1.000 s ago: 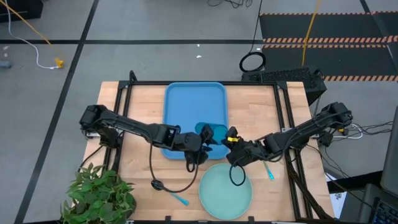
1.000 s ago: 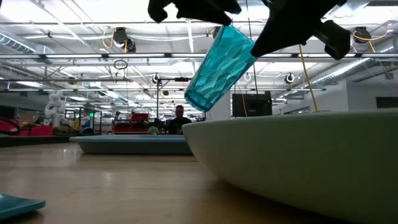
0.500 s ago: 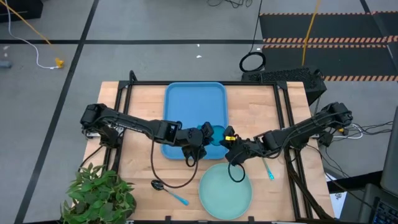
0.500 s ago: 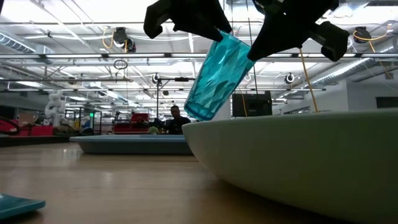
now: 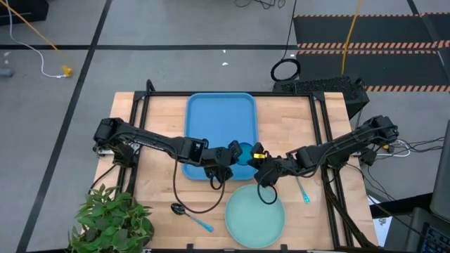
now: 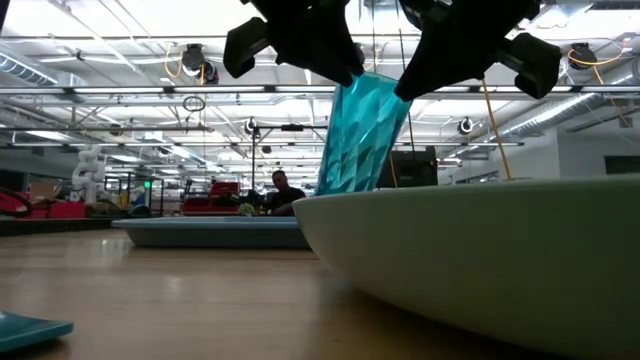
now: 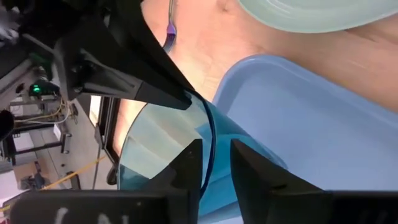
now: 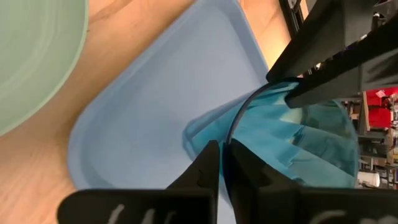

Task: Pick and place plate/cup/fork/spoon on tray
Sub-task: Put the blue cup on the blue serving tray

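Observation:
The teal cup [image 6: 362, 135] hangs mouth up, nearly upright, over the near right corner of the blue tray [image 5: 211, 116]. My right gripper [image 8: 222, 163] is shut on its rim. My left gripper [image 7: 214, 171] stands at the opposite side of the rim, fingers narrowly apart with the wall between them. The mint plate [image 5: 254, 214] lies on the table near the front edge. The spoon [image 5: 184, 213] lies to its left and the fork [image 5: 304, 193] to its right. My right gripper pinches the cup's rim [image 8: 231, 134], one finger inside the cup and one outside, coming from the table's right and slanting down. The cup hangs below the fingers; the plate hides its base in the low view. My left gripper straddles the rim [image 7: 209, 140], one finger [image 7: 189, 168] inside and the other outside; I cannot tell whether they touch the wall.
A potted plant [image 5: 112, 221] stands at the table's near left corner. The left arm's cable [image 5: 190, 204] loops over the wood beside the spoon. The far part of the tray is bare.
My left gripper has moved down onto the cup's rim. The cup, held tilted in my right gripper a second ago, has swung to nearly upright, its mouth staying where it was.

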Motion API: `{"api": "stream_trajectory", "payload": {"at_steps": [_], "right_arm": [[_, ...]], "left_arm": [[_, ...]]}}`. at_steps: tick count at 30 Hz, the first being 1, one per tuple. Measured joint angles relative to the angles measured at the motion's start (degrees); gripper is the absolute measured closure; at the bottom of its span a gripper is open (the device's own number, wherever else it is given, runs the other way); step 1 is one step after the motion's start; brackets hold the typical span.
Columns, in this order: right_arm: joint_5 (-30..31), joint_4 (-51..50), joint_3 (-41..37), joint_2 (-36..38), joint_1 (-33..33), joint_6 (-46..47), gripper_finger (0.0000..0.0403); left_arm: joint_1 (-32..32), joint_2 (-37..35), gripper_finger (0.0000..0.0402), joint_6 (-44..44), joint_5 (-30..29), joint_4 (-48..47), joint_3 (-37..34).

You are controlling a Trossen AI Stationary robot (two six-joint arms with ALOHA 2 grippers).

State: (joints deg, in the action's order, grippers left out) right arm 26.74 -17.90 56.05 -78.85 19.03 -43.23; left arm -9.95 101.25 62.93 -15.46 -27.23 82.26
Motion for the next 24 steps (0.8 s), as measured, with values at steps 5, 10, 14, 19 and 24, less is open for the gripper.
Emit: {"api": "stream_trajectory", "payload": {"at_steps": [5, 10, 14, 19, 24], "right_arm": [[-0.04, 1.03, 0.03, 0.01, 0.04, -0.36, 0.0394], [-0.02, 4.96, 0.20, 0.17, 0.11, 0.01, 0.0360], [0.07, 9.53, 0.20, 0.12, 0.11, 0.13, 0.0318], [0.32, 15.29, 0.17, 0.50, 0.36, 0.38, 0.0267], [10.47, 18.17, 0.13, 2.16, 2.61, 0.27, 0.0234]], "left_arm": [[0.01, 0.11, 0.0377, 0.70, 0.28, -0.78, -0.13], [0.07, 0.23, 0.0391, -0.47, -0.21, -0.60, -0.21], [0.08, 0.07, 0.0391, -2.59, -0.42, -0.23, -0.13], [0.10, 0.07, 0.0392, -6.30, -0.42, -0.22, -0.13], [0.33, 0.04, 0.0394, -9.56, -1.51, -0.60, -0.13]]}}
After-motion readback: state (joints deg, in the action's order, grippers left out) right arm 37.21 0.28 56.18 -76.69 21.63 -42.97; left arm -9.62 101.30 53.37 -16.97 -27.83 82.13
